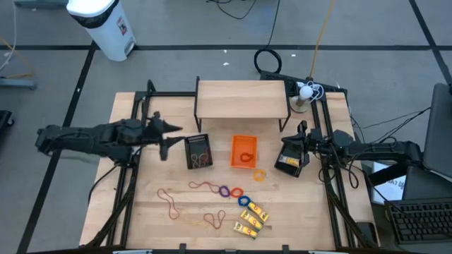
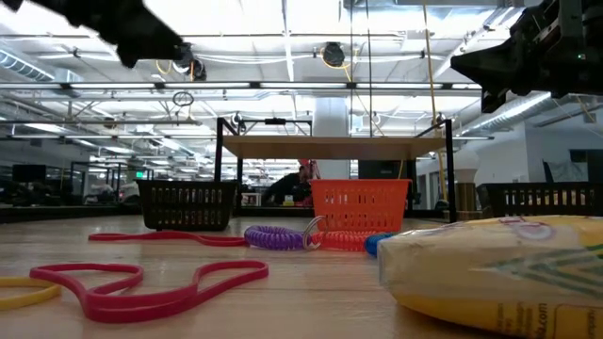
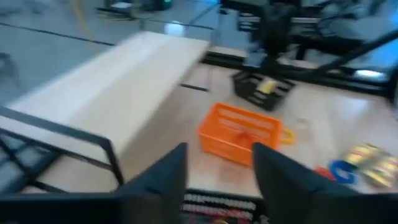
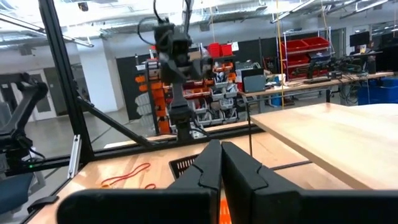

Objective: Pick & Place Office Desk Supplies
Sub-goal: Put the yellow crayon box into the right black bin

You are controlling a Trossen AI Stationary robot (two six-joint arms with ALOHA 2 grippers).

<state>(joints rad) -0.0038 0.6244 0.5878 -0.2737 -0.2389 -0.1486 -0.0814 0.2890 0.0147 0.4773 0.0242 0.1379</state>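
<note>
The office desk supplies lie loose on the near half of the table: red and tan rubber bands (image 1: 169, 201), purple and blue rings (image 1: 231, 191), an orange ring (image 1: 259, 174) and yellow packets (image 1: 252, 219). My left gripper (image 1: 169, 140) hangs open above the table, just left of a black basket (image 1: 198, 151), with nothing between its fingers (image 3: 165, 177). My right gripper (image 1: 301, 134) is shut and holds nothing, raised beside a second black basket (image 1: 290, 159) at the right. An orange basket (image 1: 244, 152) stands between the two black ones.
A raised wooden shelf (image 1: 242, 99) on a black frame spans the table's far middle. Black frame rails (image 1: 127, 190) run along the left and right sides. In the low view a red rubber band (image 2: 141, 287) and a yellow packet (image 2: 499, 268) lie close to the camera.
</note>
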